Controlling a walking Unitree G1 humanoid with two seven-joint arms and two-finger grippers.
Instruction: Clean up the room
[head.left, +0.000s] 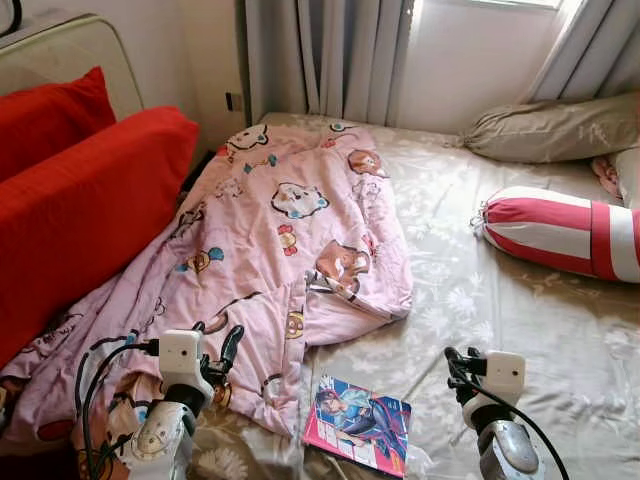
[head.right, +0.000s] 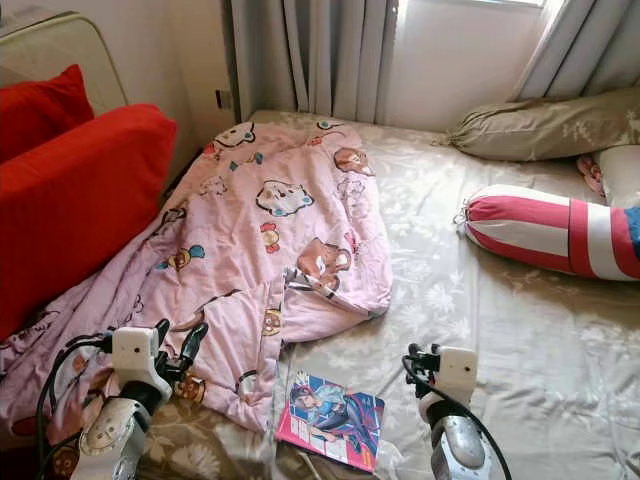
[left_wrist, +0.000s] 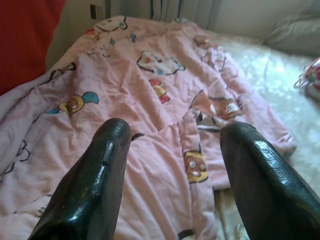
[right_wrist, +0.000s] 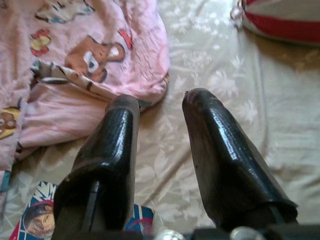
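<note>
A crumpled pink cartoon-print blanket (head.left: 280, 230) lies spread over the left half of the bed. A colourful comic book (head.left: 358, 424) rests flat on the sheet by the bed's near edge, just off the blanket's corner. My left gripper (head.left: 222, 350) hovers open over the blanket's near end; in the left wrist view its fingers (left_wrist: 100, 170) stand wide apart above the pink cloth (left_wrist: 160, 100). My right gripper (head.left: 455, 362) is open above bare sheet, to the right of the book. The book's corner (right_wrist: 35, 220) shows in the right wrist view, with nothing between that gripper's fingers (right_wrist: 220, 150).
Two red cushions (head.left: 80, 200) lean at the left side of the bed. A red-and-white striped bolster (head.left: 560, 232) and a beige pillow (head.left: 550, 128) lie at the right and back. The beige floral sheet (head.left: 480, 290) is bare in the middle. Curtains (head.left: 320, 55) hang behind.
</note>
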